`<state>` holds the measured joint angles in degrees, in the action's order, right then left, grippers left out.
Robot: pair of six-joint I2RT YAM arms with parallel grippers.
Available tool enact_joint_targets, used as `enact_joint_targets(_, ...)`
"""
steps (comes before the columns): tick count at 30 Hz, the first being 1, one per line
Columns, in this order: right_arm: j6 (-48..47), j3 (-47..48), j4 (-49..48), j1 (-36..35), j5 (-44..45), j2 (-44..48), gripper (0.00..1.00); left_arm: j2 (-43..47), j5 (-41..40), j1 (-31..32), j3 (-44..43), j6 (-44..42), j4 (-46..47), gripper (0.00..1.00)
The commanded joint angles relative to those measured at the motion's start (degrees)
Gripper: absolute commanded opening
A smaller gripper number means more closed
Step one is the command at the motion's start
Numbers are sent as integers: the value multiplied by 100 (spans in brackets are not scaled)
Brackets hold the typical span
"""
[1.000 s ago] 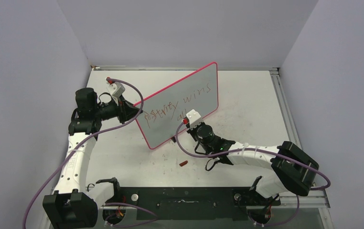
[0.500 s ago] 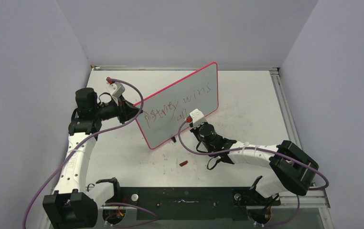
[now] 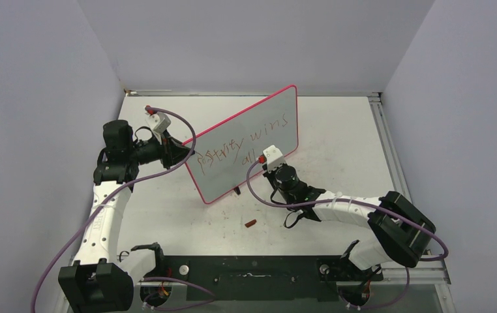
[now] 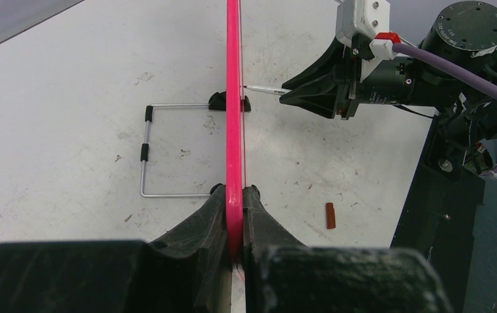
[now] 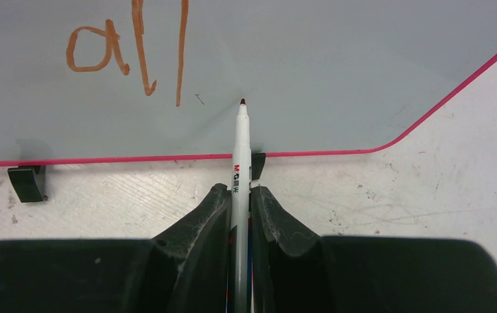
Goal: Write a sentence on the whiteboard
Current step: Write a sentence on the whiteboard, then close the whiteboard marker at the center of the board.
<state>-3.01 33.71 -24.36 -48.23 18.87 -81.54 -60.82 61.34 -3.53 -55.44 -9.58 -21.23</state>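
Lilac walls (image 3: 246, 39) on 3 sides w/ scuffed white tabletop (image 3: 344, 130); even light.

Bright, even light everywhere. The whiteboard (image 5: 337, 59) looks sharp; shadows on the bench (image 3: 337, 130) are faint.

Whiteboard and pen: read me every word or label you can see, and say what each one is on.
"wins": on the whiteboard, upper line of the sentence.
"all": lower line, clear in the right wrist view.
The word before "wins": a scrawl, roughly "postrity", not certain.
"M&G": on the marker barrel; the small characters after it are too small to read.
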Motion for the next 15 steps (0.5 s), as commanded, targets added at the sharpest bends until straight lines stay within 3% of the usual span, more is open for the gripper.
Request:
enact_joint_targets(1,-59,100,-332,82,-147,-62,5,54,158,-8,-37,-254,-91,0)
enact_joint_targets(15,-133,171,-483,151,-218,-183,5,19,194,-12,-51,-289,-122,0)
